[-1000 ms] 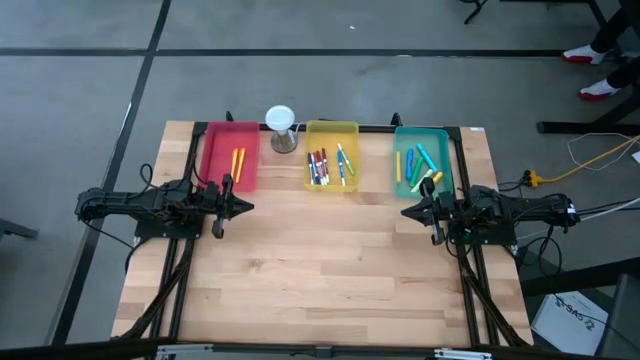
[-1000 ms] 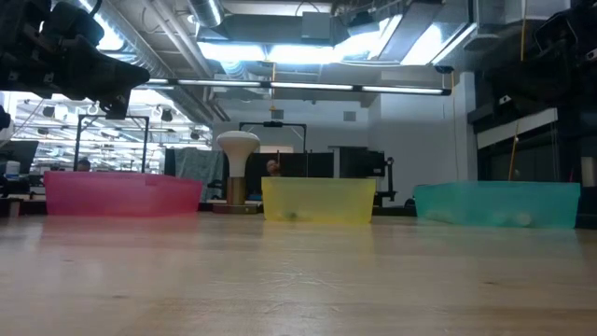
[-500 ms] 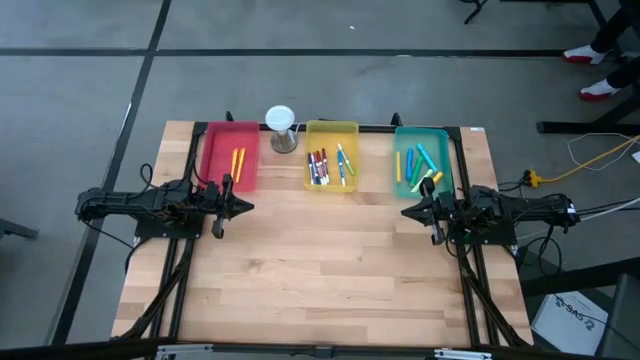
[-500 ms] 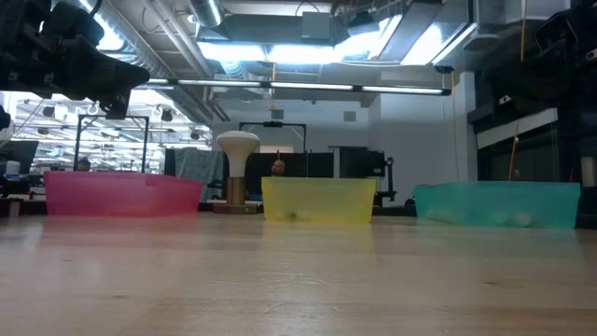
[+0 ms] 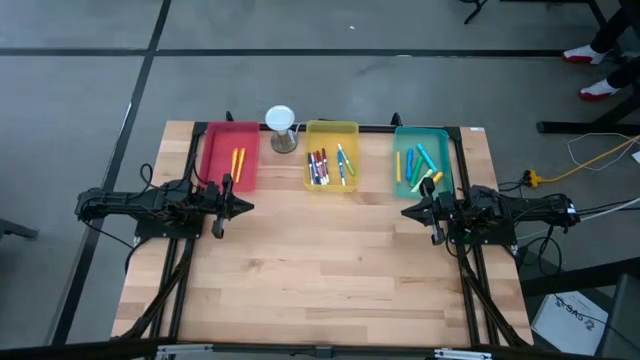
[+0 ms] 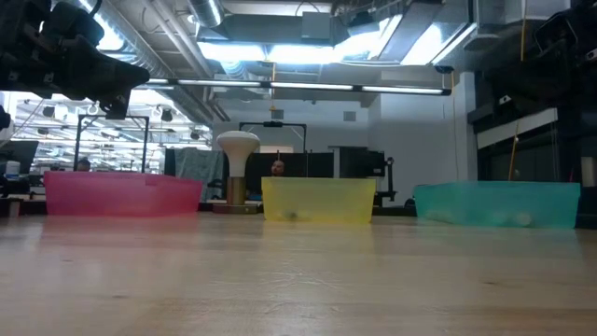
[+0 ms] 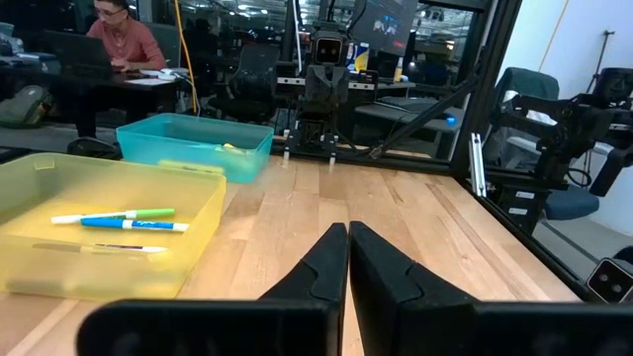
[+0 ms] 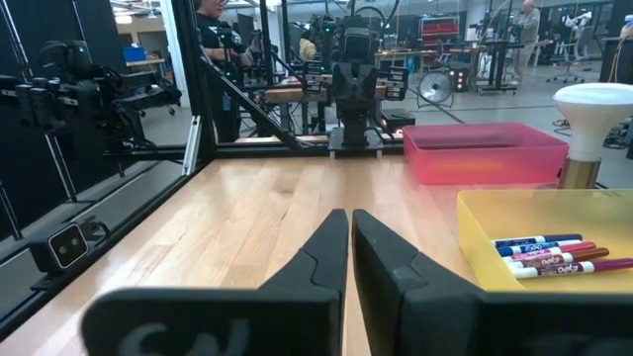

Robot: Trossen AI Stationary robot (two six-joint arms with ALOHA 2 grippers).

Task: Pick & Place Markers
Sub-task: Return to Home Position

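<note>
Three trays stand along the table's far edge: a red tray [image 5: 230, 155] with two orange and yellow markers [image 5: 238, 162], a yellow tray [image 5: 331, 156] with several red, blue and green markers [image 5: 322, 166], and a teal tray [image 5: 421, 160] with several green, blue and yellow markers [image 5: 421, 165]. My left gripper [image 5: 248, 207] rests shut at the table's left side, pointing level toward the right, just in front of the red tray. My right gripper [image 5: 406, 211] rests shut at the right side, pointing left, in front of the teal tray. Neither holds anything.
A white-topped hourglass-like object [image 5: 281, 128] stands between the red and yellow trays at the far edge. Bare wooden tabletop [image 5: 320, 260] lies between and in front of the arms. People sit and stand in the room beyond the table.
</note>
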